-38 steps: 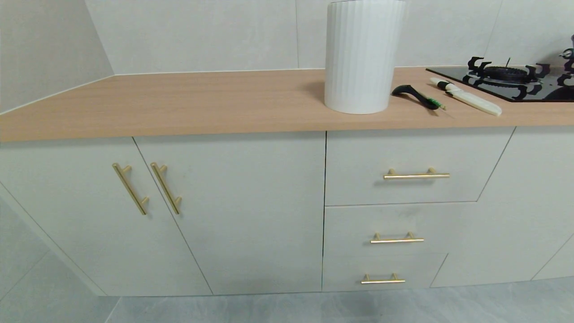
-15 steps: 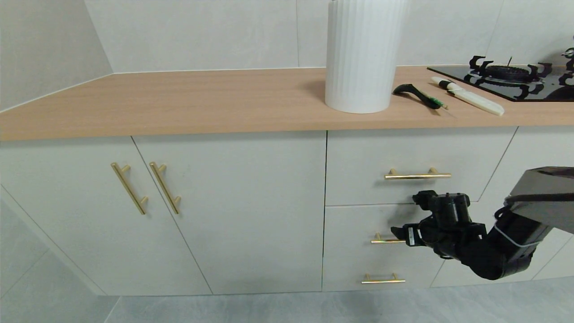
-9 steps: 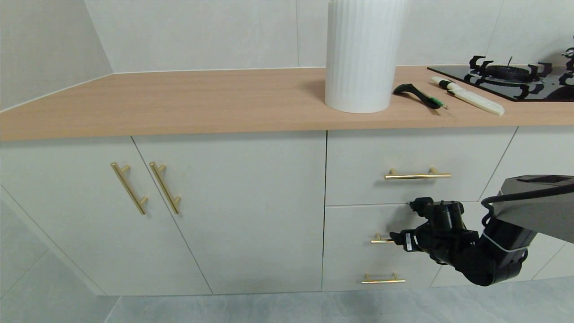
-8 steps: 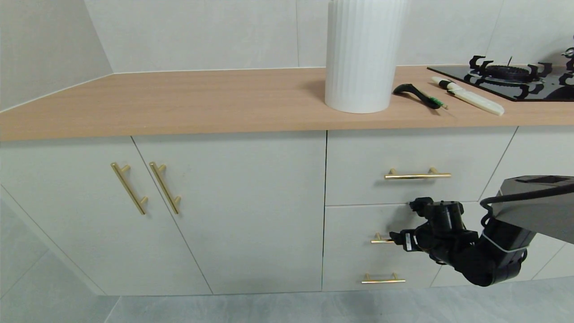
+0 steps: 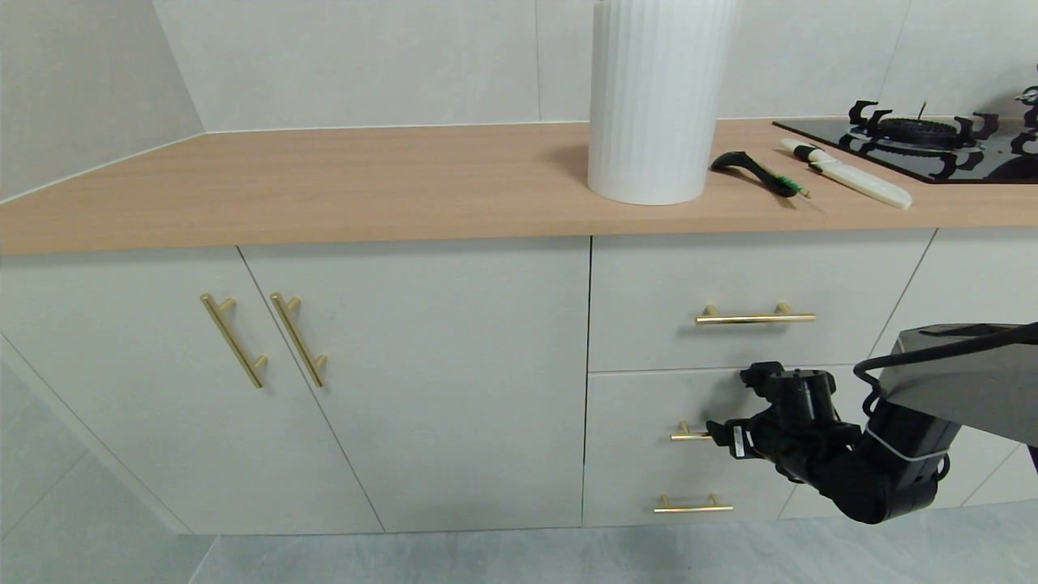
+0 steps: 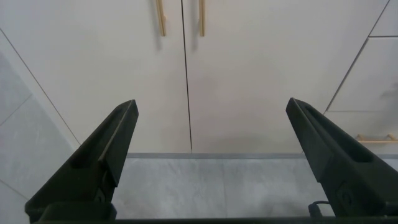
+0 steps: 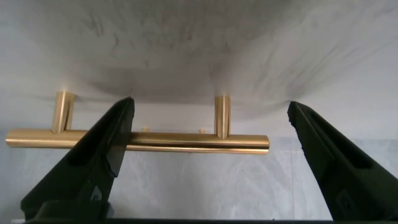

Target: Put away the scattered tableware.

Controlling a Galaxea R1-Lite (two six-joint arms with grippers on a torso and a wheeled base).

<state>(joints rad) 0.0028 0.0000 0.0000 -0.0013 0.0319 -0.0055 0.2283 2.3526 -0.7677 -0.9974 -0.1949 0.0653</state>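
Above, upright white canister (image 5: 653,97), drawers (image 5: 641,405) closed below

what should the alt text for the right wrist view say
An open end effector faces a gold handle on a pale drawer, without gripping it. The bar runs across the gap between the two dark fingers and passes behind one of them.

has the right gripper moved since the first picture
Yes. The right gripper came in from the right and now sits, fingers open, at the middle drawer handle, below the top drawer handle.
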